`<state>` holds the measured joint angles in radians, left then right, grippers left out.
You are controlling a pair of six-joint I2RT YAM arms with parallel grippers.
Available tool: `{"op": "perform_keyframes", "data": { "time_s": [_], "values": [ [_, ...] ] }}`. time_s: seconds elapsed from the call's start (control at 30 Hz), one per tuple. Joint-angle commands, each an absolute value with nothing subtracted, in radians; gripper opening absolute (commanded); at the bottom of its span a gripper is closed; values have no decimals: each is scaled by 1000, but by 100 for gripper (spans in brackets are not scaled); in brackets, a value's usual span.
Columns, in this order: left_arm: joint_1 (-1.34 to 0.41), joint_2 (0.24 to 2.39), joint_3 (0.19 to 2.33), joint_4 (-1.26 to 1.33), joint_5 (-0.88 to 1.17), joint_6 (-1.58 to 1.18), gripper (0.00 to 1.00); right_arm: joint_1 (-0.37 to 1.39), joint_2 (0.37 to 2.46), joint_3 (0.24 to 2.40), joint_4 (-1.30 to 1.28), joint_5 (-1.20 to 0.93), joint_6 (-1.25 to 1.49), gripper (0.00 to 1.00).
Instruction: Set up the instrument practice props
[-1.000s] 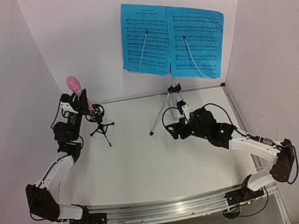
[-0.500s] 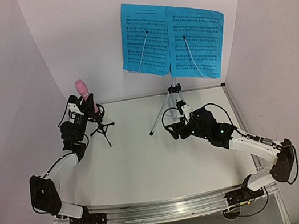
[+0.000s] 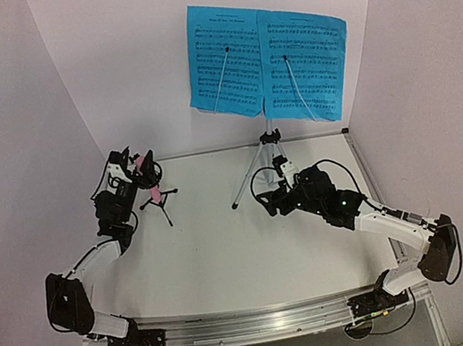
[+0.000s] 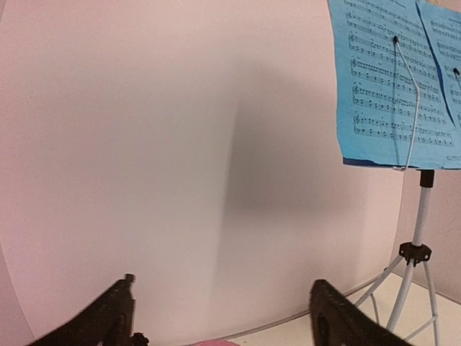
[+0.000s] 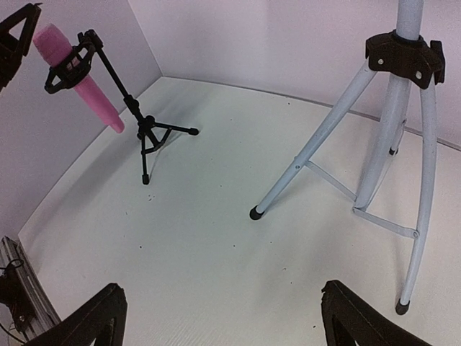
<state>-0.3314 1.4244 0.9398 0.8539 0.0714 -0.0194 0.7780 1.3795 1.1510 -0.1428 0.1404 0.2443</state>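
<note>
Black left pincer (image 4: 222, 282) spread wide, empty

The left arm (image 3: 94, 255) and the right arm (image 3: 389, 224) are built alike, with white tubular links between bulky black joint housings. Thin black cables (image 3: 258, 188) loop off the wrist blocks. A small green light (image 3: 342, 204) glows on the right arm's black wrist block. The black bases are bolted to a silver rail (image 3: 258, 322). The jaws are matte black wedges that taper towards their tips.
</note>
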Motion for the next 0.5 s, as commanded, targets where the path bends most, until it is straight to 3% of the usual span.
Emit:
{"op": "perform_keyframes", "data": {
  "time_s": [0.0, 0.2, 0.47],
  "values": [
    [-326, 1339, 958, 854, 117, -3, 99, 783, 1387, 1194, -122, 138, 246, 94],
    [-325, 1188, 957, 758, 130, 37, 100, 740, 1399, 1176, -193, 190, 312, 96],
    [-275, 972, 934, 494, -222, 59, 100, 549, 1321, 1102, -267, 195, 423, 95]
  ]
}}
